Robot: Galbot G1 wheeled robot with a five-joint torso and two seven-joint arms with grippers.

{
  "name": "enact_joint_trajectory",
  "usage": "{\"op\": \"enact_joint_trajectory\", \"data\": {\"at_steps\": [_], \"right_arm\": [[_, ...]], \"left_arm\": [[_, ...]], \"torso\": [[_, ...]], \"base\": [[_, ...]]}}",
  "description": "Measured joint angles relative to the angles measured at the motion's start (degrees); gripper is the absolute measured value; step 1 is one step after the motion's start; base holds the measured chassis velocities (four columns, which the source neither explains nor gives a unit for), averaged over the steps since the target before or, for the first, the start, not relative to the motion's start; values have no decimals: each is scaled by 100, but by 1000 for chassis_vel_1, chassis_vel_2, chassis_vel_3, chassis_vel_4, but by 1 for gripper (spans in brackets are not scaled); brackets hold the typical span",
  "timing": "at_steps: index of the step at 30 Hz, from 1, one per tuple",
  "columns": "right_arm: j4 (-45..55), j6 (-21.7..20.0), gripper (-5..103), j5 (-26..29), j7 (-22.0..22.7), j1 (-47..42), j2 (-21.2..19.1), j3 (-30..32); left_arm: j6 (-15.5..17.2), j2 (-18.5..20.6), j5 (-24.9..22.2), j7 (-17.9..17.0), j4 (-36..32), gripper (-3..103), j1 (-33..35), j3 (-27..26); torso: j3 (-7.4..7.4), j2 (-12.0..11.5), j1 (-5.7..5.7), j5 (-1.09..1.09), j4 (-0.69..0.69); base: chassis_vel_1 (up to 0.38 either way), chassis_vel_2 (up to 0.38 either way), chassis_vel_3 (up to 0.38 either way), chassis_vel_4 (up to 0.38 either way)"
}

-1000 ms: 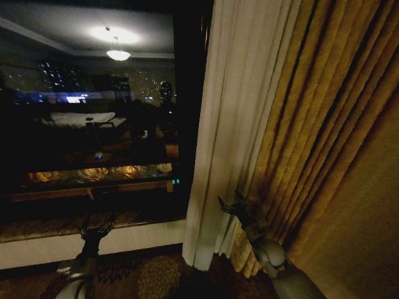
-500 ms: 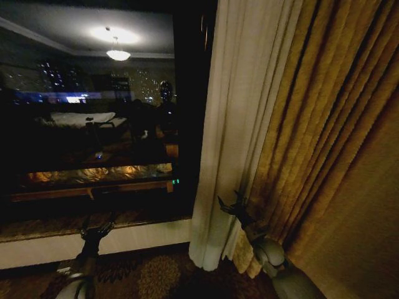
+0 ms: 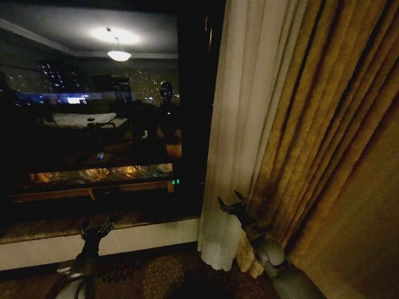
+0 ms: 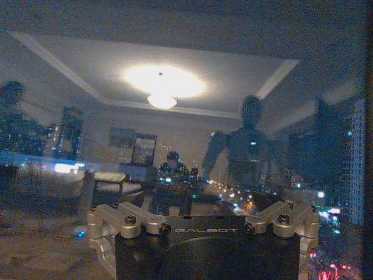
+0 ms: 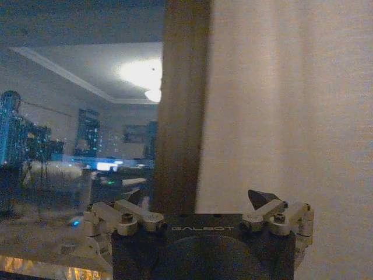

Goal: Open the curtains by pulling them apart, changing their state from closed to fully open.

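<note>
Head view, left to right: I see one dark window (image 3: 93, 124) reflecting one ceiling lamp (image 3: 118, 55), my left gripper (image 3: 96, 229) idle at 7 o'clock, jaws apart. One sheer curtain (image 3: 240, 124) hangs bunched just right of centre. My right gripper (image 3: 230, 205), jaws apart, sits against its lower folds. One golden drape (image 3: 336, 137) fills 3 o'clock.

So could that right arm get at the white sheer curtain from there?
Probably yes: the right gripper is open and sits right at the sheer curtain, with nothing between them; the yellow drapes hang beside it.
</note>
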Motion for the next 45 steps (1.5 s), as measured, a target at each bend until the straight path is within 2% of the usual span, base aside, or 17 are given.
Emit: {"op": "enact_joint_trajectory", "data": {"at_steps": [45], "right_arm": [[-2,0,100,1,1,2,1,0]], "left_arm": [[0,0,0,0,0,100,-1,0]], "torso": [[0,1,0,0,0]], "base": [[335,338,-338,-333]]}}
